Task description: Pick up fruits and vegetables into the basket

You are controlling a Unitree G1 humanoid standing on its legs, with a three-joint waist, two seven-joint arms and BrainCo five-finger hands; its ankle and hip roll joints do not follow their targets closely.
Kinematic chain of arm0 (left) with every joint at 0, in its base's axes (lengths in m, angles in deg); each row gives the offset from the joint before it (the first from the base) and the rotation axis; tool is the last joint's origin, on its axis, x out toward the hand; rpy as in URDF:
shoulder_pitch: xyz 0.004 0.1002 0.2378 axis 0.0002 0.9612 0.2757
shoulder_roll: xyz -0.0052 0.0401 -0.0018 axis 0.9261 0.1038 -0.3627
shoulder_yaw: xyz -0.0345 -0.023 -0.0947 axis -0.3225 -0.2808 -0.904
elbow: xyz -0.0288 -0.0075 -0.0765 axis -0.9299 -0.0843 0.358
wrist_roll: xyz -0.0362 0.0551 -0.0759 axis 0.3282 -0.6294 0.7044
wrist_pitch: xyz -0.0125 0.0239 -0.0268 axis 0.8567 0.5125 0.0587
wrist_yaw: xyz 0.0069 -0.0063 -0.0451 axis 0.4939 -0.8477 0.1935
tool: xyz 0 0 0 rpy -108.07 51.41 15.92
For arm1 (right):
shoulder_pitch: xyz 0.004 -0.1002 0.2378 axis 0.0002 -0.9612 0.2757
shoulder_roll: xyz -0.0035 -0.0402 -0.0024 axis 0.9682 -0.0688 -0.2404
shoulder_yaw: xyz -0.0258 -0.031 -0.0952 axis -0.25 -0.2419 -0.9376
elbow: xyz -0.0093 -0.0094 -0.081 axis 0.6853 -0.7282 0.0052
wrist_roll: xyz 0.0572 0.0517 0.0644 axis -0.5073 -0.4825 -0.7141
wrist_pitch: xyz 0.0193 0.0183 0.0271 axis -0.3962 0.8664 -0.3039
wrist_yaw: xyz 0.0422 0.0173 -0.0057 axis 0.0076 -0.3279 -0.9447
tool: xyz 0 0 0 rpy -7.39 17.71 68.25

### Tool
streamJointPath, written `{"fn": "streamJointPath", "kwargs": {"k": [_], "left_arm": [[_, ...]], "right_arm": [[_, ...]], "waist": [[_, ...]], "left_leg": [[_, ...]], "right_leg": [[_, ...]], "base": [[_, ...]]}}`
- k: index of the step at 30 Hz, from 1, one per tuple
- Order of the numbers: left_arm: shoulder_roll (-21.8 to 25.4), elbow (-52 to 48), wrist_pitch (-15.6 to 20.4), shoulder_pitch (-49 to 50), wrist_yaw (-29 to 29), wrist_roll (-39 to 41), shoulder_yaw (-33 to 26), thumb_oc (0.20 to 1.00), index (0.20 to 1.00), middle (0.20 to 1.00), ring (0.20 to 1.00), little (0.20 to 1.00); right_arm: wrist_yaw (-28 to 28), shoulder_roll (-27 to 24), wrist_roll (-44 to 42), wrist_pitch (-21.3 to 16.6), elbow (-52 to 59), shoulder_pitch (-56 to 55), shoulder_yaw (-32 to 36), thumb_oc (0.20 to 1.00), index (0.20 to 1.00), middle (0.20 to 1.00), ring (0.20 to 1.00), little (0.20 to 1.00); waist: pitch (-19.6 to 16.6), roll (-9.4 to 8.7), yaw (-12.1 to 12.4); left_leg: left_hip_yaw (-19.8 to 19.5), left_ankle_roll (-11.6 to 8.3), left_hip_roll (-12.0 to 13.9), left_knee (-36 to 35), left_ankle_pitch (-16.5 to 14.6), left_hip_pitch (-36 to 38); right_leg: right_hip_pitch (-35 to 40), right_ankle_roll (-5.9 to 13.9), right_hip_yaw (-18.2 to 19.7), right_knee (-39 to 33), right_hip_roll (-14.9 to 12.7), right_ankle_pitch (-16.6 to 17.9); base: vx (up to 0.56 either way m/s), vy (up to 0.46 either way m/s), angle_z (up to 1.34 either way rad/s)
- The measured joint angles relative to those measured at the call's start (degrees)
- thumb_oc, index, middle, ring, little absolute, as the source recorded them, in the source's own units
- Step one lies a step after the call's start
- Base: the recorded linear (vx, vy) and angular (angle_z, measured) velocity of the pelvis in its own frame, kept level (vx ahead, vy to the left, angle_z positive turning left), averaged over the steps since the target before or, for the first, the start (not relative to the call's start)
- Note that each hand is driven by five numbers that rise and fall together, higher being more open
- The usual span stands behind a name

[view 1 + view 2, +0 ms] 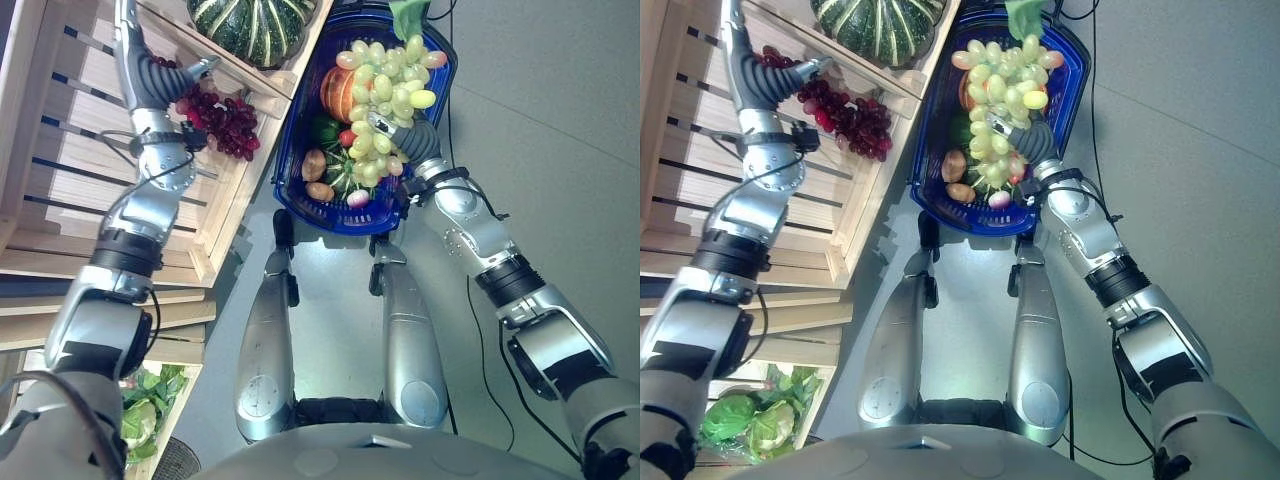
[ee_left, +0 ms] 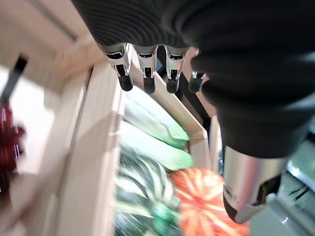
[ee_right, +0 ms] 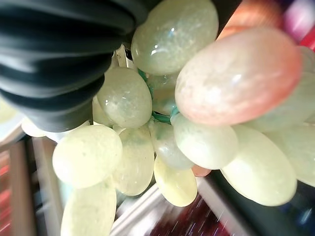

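The right hand (image 1: pixel 405 138) is over the blue basket (image 1: pixel 300 170) with a bunch of green grapes (image 1: pixel 385 80) draped over and around it; its fingers are buried among the grapes, so whether they are curled round the stem I cannot tell, though the right wrist view has the grapes (image 3: pixel 197 123) pressed right against the dark ribbed cover. The bunch hangs over the middle of the basket, reaching toward its far rim. Inside the basket, under the grapes, lie an orange striped squash (image 1: pixel 337 92), a small green-striped gourd (image 1: pixel 340 168), what looks like a brown potato (image 1: pixel 314 163) and a red piece (image 1: pixel 347 138) too small to name. The left hand (image 1: pixel 165 78) is up at the wooden crate (image 1: pixel 225 195) that stands just beside the basket on the robot's left, its fingers (image 2: pixel 147 73) straight and apart from the thumb, holding nothing. A bunch of dark red grapes (image 1: pixel 222 120) lies in the crate near that hand, close to the wall nearest the basket. A large green striped pumpkin (image 1: pixel 252 28) sits in the crate compartment beyond, just beside the basket's far left corner.
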Motion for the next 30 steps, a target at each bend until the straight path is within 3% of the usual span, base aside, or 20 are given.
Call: {"fn": "streamJointPath", "kwargs": {"k": [6,11,22,30], "left_arm": [[4.46,7.06,-2.97,-4.81,-0.44,-7.12,6.82,1.0,1.0,1.0,1.0,1.0],[5.02,10.81,-2.78,-7.28,-0.14,-11.24,10.77,1.0,1.0,1.0,1.0,1.0],[5.24,15.51,3.4,-6.96,0.82,-15.65,12.49,1.0,1.0,1.0,1.0,1.0],[5.06,15.38,8.78,-2.96,-1.11,-20.86,12.54,1.0,1.0,1.0,1.0,1.0]], "right_arm": [[0.77,-1.41,-0.02,2.36,-7.99,4.82,-2.04,0.2,0.2,0.2,0.2,0.2],[0.67,-1.16,0.41,4.49,-12.79,8.99,-3.33,0.2,0.2,0.2,0.2,0.2],[0.71,0.47,4.42,8.02,-20.49,12.54,-3.63,0.2,0.2,0.2,0.2,0.2],[1.3,1.72,4.49,8.4,-23.12,13.85,-3.58,0.2,0.2,0.2,0.2,0.2]], "waist": [[0.14,0.27,0.23],[0.25,1.1,0.46],[0.3,2.95,1.35],[0.3,2.98,2.84]], "left_leg": [[0.09,-0.07,-0.01,0.0,0.05,0.26],[-0.02,-0.15,-0.1,0.0,0.28,0.45],[-0.12,-0.45,-0.21,-0.02,0.5,0.94],[-0.44,-0.84,-0.14,-0.02,0.75,0.92]], "right_leg": [[-0.01,-0.1,0.06,0.46,-0.04,-0.08],[-0.12,-0.26,-0.02,1.21,-0.21,-0.34],[-0.58,-0.51,-0.09,3.26,-0.46,-1.49],[-1.27,-0.83,-0.25,4.86,-0.49,-2.4]], "base": [[0.0,0.014,0.0],[0.0,0.019,0.01],[0.01,0.007,0.01],[0.0,-0.005,0.01]]}}
